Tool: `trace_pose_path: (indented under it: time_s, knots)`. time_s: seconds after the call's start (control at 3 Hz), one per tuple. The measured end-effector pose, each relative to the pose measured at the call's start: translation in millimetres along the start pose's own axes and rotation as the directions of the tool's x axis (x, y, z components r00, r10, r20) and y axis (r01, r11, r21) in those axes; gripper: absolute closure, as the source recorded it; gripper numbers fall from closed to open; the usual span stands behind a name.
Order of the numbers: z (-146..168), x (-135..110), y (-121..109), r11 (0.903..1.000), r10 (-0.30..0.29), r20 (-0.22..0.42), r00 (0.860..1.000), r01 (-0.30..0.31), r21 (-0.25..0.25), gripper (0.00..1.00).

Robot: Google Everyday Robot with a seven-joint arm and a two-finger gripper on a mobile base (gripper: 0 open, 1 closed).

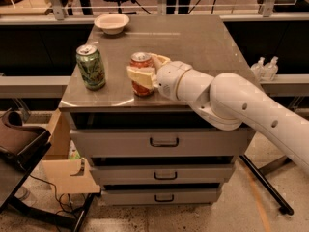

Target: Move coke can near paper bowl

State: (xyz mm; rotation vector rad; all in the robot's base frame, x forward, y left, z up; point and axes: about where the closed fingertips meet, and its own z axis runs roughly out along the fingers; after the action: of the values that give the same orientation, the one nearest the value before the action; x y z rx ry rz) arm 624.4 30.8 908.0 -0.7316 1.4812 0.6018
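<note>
Standing upright near the front edge of the tabletop (207, 37), the coke can (142, 81) sits between the jaws of the gripper (142, 65) — one cream finger crosses its front, the other lies behind it, so the jaws are clamped on the can. The white arm (231, 98) reaches in from the right. A green can (91, 66) stands just to the left. The paper bowl (111, 23) rests well apart — at the far left corner.
</note>
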Motion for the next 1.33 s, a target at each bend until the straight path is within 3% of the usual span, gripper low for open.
trace_pose_path:
  time_s: [0.33,0.67,1.0,1.33]
  knots:
    - [1,-11,-16,0.9997,0.0,-0.008,1.0,0.0,0.022,1.0]
    - [9,-45,-45,0.999,-0.006,-0.01,1.0,0.007,0.043,1.0]
    - [31,-77,-88,0.9968,-0.002,-0.003,1.0,0.002,0.08,1.0]
    - [68,-91,-130,0.9947,0.015,-0.003,1.0,-0.015,0.102,1.0]
